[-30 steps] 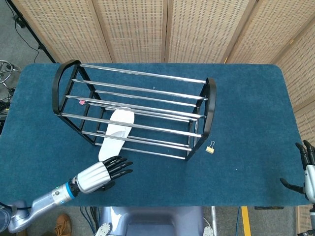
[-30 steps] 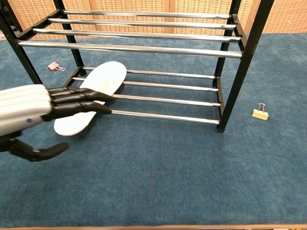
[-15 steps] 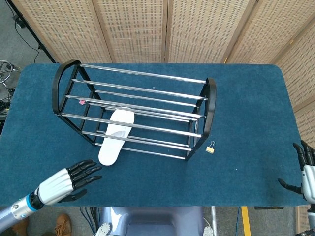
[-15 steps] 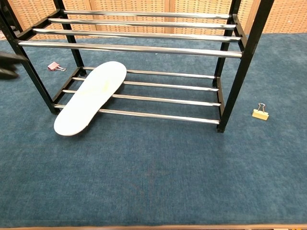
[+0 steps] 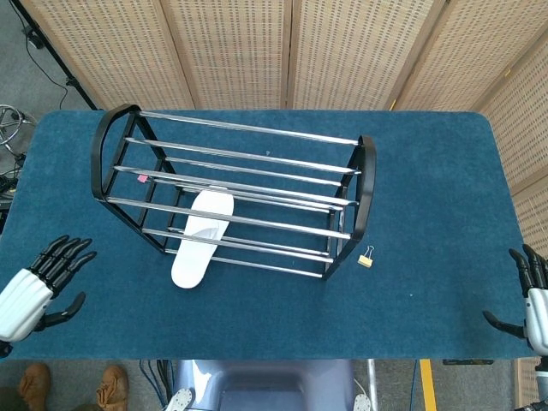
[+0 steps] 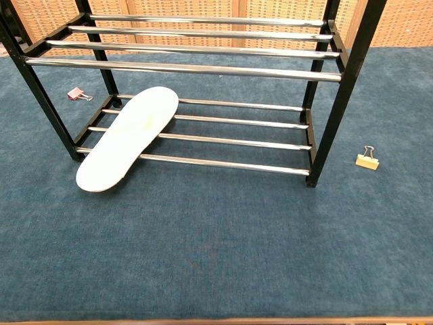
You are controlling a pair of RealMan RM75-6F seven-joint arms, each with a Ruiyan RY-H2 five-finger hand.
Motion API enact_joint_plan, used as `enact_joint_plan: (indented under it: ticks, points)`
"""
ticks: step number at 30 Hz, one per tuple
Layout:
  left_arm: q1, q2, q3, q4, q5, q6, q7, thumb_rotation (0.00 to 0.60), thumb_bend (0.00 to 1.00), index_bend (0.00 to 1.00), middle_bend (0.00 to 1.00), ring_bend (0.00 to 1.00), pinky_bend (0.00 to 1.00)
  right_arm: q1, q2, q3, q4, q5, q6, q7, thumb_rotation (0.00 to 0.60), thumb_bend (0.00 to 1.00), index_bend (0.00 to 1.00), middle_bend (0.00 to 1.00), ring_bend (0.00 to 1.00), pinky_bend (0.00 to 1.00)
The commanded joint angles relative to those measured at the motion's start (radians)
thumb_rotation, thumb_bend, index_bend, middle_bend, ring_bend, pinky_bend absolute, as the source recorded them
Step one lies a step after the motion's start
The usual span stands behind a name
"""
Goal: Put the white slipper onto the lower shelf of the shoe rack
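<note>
White slipper (image 6: 128,137) lies half on the shoe rack (image 6: 203,141)'s lower shelf; my left robot hand (image 5: 38,282), fingers spread and empty, must push it fully in.

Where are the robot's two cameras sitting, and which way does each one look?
Head view: high up, looking down on the blue-carpeted table, the black and chrome shoe rack and the white slipper; the open left hand and right hand show at the bottom corners.
Chest view: above the table's front edge, looking slantwise down at the rack; no arm or hand shows.
Both share the rack, slipper, yellow binder clip and pink binder clip.
</note>
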Motion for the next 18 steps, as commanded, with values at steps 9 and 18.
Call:
enact_joint_plan:
  ticks: [9, 18]
  points:
    - [0.009, 0.171, -0.07, -0.355, -0.291, -0.32, 0.22, 0.542, 0.21, 0.0, 0.0, 0.0, 0.0, -0.002, 0.005, -0.002, -0.005, -0.012, 0.007, 0.007, 0.6, 0.06, 0.0, 0.0, 0.0, 0.0]
    - [0.036, 0.099, -0.159, -0.38, -0.375, -0.33, 0.352, 0.6, 0.0, 0.0, 0.0, 0.0, 0.0, -0.007, 0.012, -0.001, -0.002, -0.012, 0.013, 0.022, 0.6, 0.06, 0.0, 0.0, 0.0, 0.0]
